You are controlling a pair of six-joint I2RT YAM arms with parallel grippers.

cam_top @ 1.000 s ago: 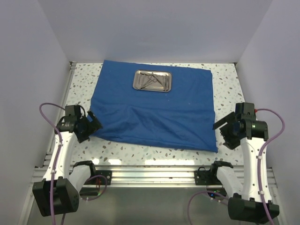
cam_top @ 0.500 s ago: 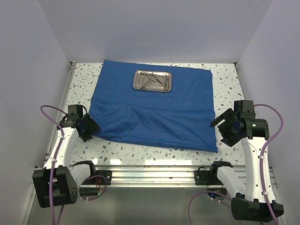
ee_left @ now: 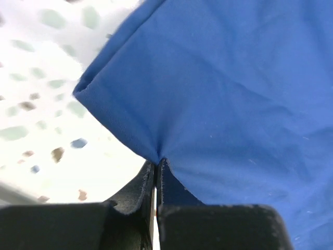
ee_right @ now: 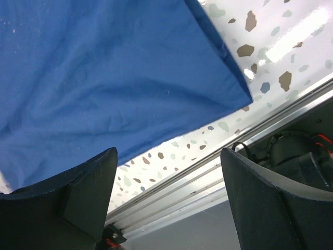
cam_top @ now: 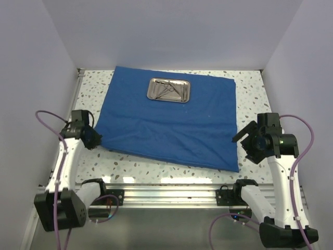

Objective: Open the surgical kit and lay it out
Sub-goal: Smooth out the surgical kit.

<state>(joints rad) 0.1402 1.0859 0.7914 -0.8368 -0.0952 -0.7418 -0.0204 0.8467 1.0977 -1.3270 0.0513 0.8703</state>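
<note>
Left jaws pinch cloth point(ee_left: 218, 104), right jaws wide

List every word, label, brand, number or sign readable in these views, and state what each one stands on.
None: no readable text shows in any view.
The blue cloth is plain.
The steel tray and the instruments in it are too small to show any marking.
The speckled table carries only its flecks.
</note>
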